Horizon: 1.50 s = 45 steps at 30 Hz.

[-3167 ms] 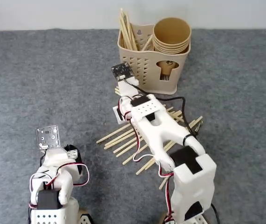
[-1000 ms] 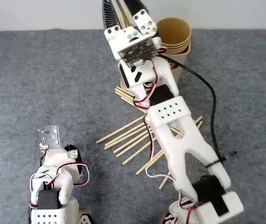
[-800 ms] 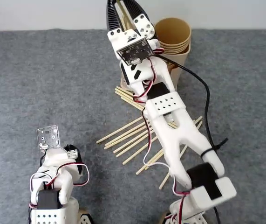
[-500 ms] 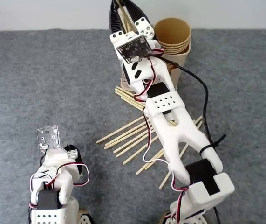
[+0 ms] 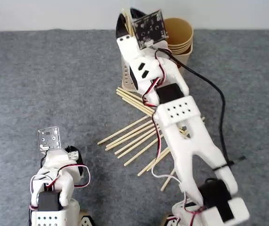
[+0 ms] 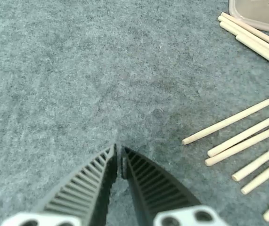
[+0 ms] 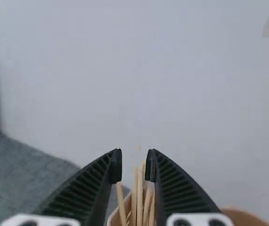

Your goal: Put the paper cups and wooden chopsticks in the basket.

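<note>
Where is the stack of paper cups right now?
In the high view the paper cups sit nested in the basket at the table's far edge, in its right compartment, beside the upright chopsticks.

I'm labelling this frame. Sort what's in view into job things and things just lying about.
Job things:
basket
paper cups stacked in it
wooden chopsticks standing in it
loose chopsticks on the grey mat
right gripper above the basket

Just there:
grey mat
white wall
left gripper, low over the mat

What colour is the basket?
The basket is beige; the high view shows it best.
</note>
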### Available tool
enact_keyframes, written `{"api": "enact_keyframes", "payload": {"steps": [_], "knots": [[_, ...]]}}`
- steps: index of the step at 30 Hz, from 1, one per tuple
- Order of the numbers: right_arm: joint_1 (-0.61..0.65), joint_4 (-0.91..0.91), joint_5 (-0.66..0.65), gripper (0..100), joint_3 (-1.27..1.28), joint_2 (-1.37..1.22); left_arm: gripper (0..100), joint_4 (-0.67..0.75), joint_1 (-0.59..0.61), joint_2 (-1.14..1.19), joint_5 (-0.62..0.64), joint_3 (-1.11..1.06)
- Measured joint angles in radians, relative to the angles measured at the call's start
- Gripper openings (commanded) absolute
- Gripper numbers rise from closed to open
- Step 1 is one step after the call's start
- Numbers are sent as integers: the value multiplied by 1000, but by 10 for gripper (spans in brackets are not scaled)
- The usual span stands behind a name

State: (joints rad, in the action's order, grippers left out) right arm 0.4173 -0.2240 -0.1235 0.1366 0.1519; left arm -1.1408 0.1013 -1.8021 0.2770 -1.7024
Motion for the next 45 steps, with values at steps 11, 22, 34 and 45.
{"api": "enact_keyframes", "payload": {"steps": [11, 22, 34, 45], "knots": [[14, -644, -35, 95, 0, 98, 14, 0, 0, 0, 0, 0], [14, -795, -106, 199, -2, -164, 14, 0, 0, 0, 0, 0], [14, -666, -169, 318, -2, -457, 14, 0, 0, 0, 0, 0], [-9, -588, -175, 318, -114, -666, 14, 0, 0, 0, 0, 0]]}}
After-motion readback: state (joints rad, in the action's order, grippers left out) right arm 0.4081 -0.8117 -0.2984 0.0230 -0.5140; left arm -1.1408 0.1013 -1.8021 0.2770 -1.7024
